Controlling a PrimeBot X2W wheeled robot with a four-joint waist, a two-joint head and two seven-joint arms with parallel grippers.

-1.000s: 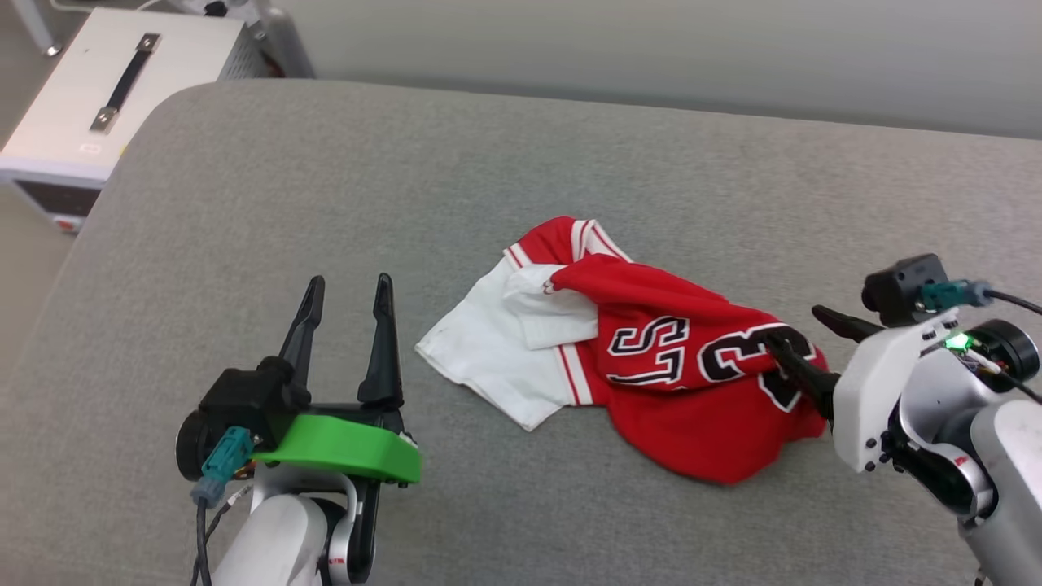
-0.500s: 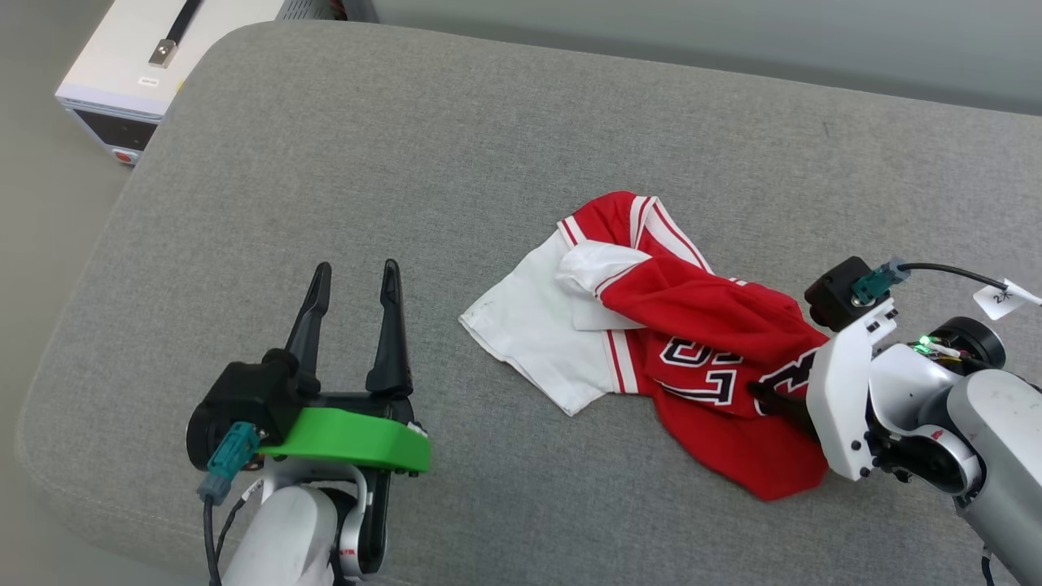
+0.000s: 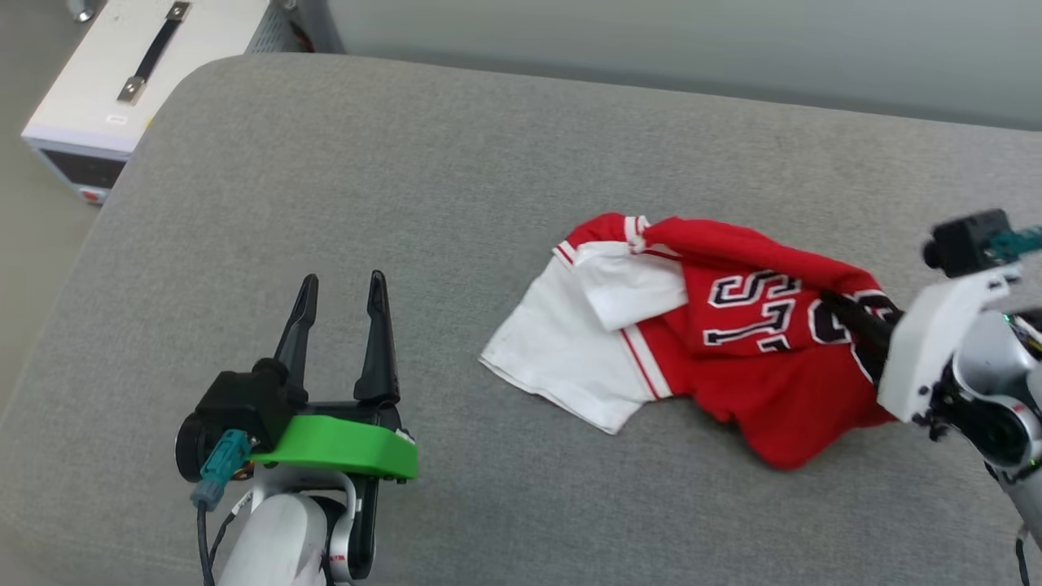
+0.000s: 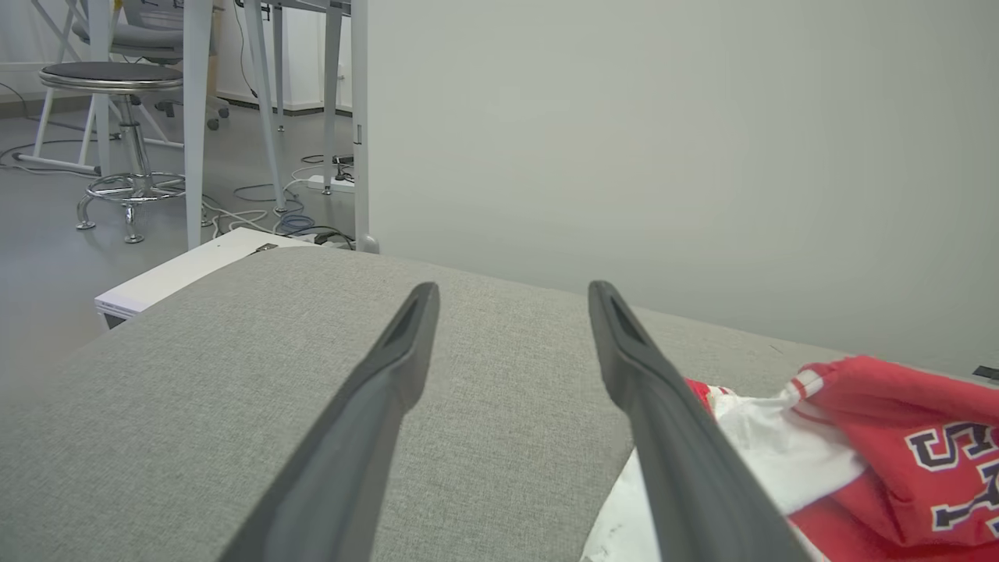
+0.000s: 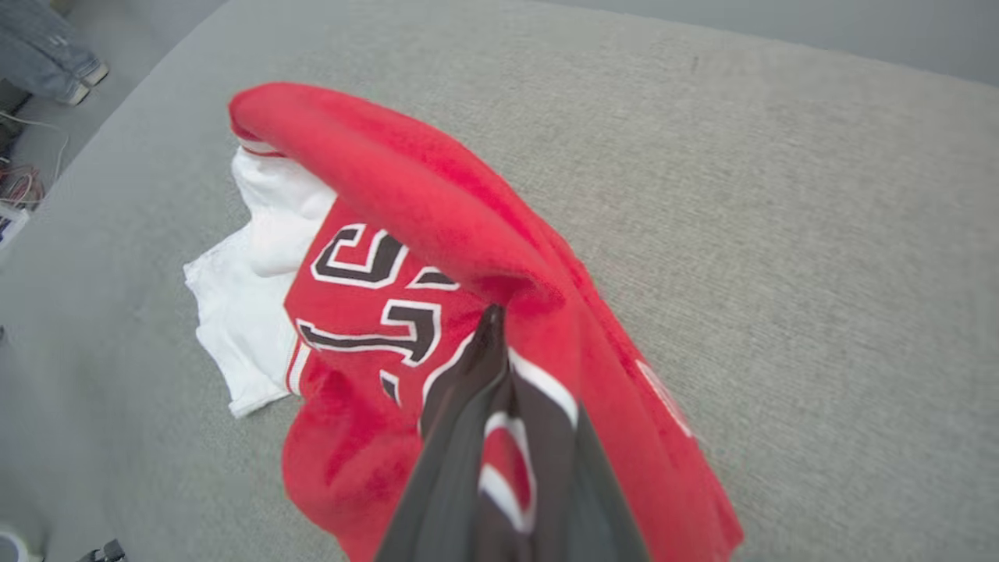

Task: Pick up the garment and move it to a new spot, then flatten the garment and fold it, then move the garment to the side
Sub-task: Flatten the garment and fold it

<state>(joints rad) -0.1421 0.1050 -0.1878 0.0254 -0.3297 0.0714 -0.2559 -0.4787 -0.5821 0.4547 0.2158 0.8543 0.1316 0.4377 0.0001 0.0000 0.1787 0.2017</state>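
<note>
- We see the garment lying crumpled on the grey fabric-covered worktop, to the right of its middle; the red body is bunched up with the black-and-white block print facing up, and a white sleeve with striped trim is spread flat towards the left
- The right gripper reaches in from the right edge of the head view; its fingers are pinched together on a fold of the red cloth right at the printed numerals
- In the right wrist view the right gripper has its two dark fingers pressed close, with cloth between them; a ridge of the garment runs from the grip up and away, standing above the rest of the cloth
- The left gripper is at the lower left, well apart from the garment; its fingers are spread wide and hold nothing
- In the left wrist view the left gripper points along the worktop with bare fabric between its fingers; the garment lies off to the right
- A white box with a dark handle on its top stands on the floor beyond the worktop's far left corner; we cannot tell what it contains
</note>
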